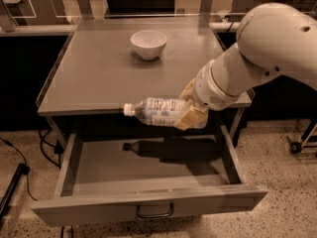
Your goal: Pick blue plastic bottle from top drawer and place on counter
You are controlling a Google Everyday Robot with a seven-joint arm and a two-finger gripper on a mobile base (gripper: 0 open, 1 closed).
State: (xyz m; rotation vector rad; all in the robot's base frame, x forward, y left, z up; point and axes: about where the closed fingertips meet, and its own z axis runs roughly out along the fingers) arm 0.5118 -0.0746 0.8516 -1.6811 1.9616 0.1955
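Observation:
The blue plastic bottle (154, 111) lies sideways in the air, white cap to the left, at the height of the counter's front edge and above the open top drawer (148, 170). My gripper (189, 112) is shut on the bottle's right end, its tan fingers (190, 119) wrapped around it. The white arm reaches in from the right. The bottle's shadow falls on the drawer floor. The grey counter (99, 78) spreads behind the bottle.
A white bowl (148, 44) stands on the counter toward the back middle. The drawer's metal loop handle (154, 212) is at its front. A black cable (20, 172) runs on the floor at left. Glass panels and furniture stand behind the counter.

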